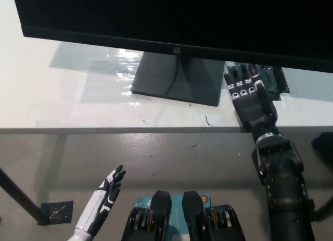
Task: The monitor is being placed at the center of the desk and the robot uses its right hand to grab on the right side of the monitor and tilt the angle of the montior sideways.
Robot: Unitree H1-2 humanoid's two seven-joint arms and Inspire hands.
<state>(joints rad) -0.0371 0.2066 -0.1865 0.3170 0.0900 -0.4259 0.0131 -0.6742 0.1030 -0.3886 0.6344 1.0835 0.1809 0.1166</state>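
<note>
Monitor (171, 17): stands mid-desk on its dark base (177, 78), screen facing the robot; no sideways tilt evident.
Right hand (250, 98): over the desk (62, 95) below the monitor's lower right edge, fingers (242, 77) spread, holding nothing, not visibly touching the monitor.
Left hand (106, 191): low beside the body, fingers loosely apart, empty.
Progress: reach only; grasp and tilt remain.

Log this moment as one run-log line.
right hand: open, over desk beside stand | monitor: untouched | left hand: open, idle
</note>
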